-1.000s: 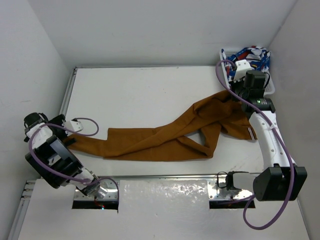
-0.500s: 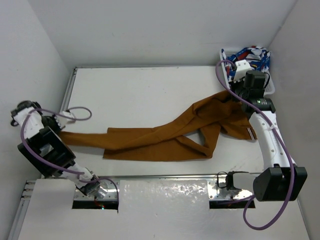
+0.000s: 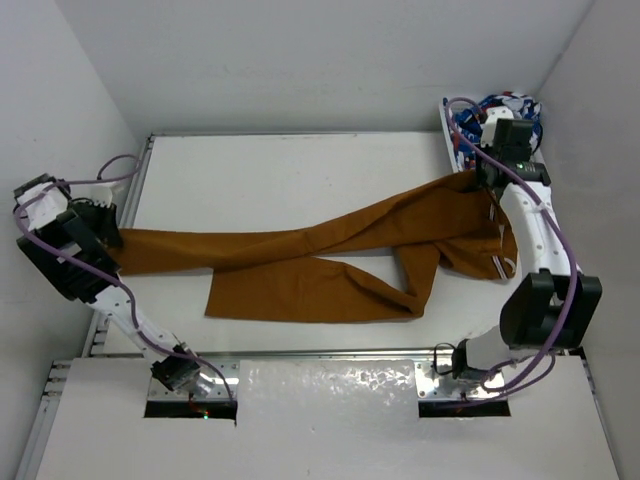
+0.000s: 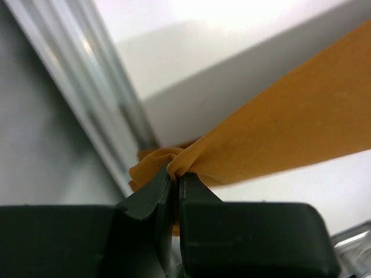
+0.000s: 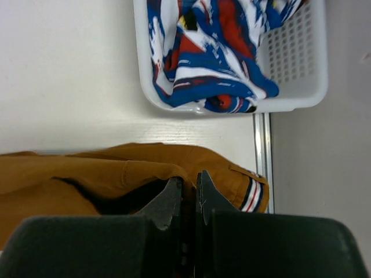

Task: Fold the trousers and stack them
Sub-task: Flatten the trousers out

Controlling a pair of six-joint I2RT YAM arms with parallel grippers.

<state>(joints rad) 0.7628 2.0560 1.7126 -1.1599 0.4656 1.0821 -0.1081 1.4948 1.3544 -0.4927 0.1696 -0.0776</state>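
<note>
From above, the trousers (image 3: 330, 255) are strung across the surface (image 3: 280, 170). One leg is drawn in a taut band from the left gripper (image 3: 108, 240) at the left edge to the right gripper (image 3: 478, 180) at the far right, just near of the basket (image 3: 447, 118). The other leg lies slack on the near side, with a fold toward the right. The step looks like spreading the garment flat before folding. To do it well, I would keep an even pull on both ends, lower them together so the tight leg settles without twist, and bring the left end back over the surface first, since it seems to hang at or past the edge. Too hard a pull could slip the thin pinch. In the left wrist view the left gripper (image 4: 174, 174) is closed to a sliver on a bunched hem of the trousers (image 4: 290, 121), beside the rail of the surface (image 4: 191, 17). In the right wrist view the right gripper (image 5: 188, 182) is likewise nearly closed, pinching the waist fold of the trousers (image 5: 116, 168) above the surface (image 5: 69, 69). The basket (image 5: 290, 104) with its patterned cloth (image 5: 214, 52) sits just beyond, untouched.
</note>
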